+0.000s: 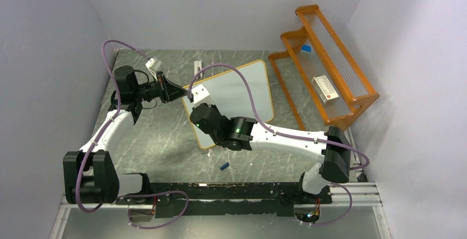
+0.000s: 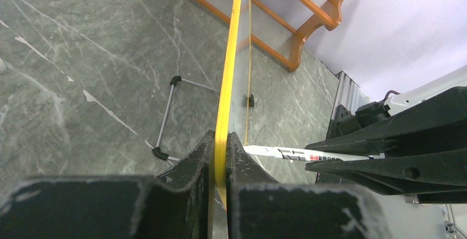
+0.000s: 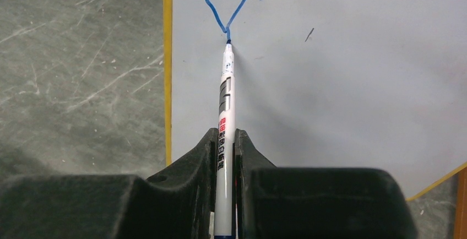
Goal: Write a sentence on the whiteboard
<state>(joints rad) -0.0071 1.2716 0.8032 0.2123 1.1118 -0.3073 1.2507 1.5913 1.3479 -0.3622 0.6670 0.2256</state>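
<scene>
Left gripper [image 2: 220, 140] is clamped tight on the whiteboard [image 2: 223, 107], jaws pinching its yellow-orange frame, which the left wrist view catches edge-on. Over on the other side, the right gripper [image 3: 226, 137] has its jaws closed around a white marker [image 3: 227, 96], barrel pointing straight out ahead. The tip is down on the white face, right at the bottom point of a blue V-shaped stroke [image 3: 234, 7], close to the frame's edge.

From overhead, the whiteboard [image 1: 242, 93] sits mid-table, turned at an angle. The left arm reaches in at its left edge and the right arm lies across its near corner. Whether the board rests fully flat or is tipped up a little at the gripped edge is hard to say from these views.

The table [image 1: 154, 134] is dark grey-green with pale marbled veins, boxed in by plain pale walls [image 1: 44, 57] on three sides.

To the right of the board stands an orange wooden rack [image 1: 325, 65], with a small white box [image 1: 325, 89] and a blue item [image 1: 306, 48] on its tiers. A small blue cap [image 1: 224, 166] lies on the table just in front of the right arm. Beside the board, the left wrist view picks up a thin grey wire stand [image 2: 165, 118] with black ends. The right arm's purple cable [image 1: 242, 82] loops over the board's face.
</scene>
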